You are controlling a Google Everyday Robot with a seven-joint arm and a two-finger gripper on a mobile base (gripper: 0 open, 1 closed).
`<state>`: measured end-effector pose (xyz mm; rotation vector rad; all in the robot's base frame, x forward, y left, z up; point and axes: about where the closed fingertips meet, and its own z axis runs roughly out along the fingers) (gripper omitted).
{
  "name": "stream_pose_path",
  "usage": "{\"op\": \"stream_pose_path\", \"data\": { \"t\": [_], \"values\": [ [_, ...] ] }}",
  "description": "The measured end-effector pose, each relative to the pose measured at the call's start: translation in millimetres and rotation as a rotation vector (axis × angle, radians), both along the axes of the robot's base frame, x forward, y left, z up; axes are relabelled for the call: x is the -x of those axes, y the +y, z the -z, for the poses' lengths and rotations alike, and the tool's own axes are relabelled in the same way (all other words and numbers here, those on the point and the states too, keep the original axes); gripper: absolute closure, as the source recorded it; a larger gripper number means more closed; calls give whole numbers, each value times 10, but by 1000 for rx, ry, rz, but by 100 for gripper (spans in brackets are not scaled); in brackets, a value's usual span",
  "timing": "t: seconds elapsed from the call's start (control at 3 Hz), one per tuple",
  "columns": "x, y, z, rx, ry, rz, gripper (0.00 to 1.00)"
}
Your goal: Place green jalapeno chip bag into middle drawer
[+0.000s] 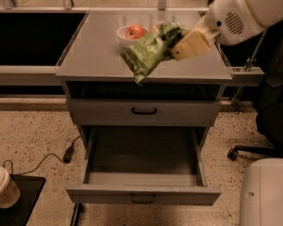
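Note:
The green jalapeno chip bag [148,53] hangs in the air above the front of the grey cabinet top [94,55], tilted with its lower end pointing down-left. My gripper [175,48], with yellowish fingers [193,41], comes in from the upper right and is shut on the bag's right end. The middle drawer [144,180] is pulled out below, and its dark floor shows with nothing in it. The bag is above and behind the drawer's opening.
A white bowl with a red apple [132,32] stands on the cabinet top just behind the bag. A shut drawer front with a black handle [144,110] sits above the open drawer. A paper cup [2,187], a floor cable [68,152], a chair base [236,152] and my white base [266,192] surround the cabinet.

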<state>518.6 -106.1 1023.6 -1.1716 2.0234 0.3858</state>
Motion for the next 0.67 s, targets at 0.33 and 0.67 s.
{"op": "stream_pose_path", "data": {
  "t": [0.33, 0.67],
  "values": [
    [260, 164, -420, 15, -97, -13, 100],
    [225, 203, -437, 1, -107, -15, 100]
  ]
}}
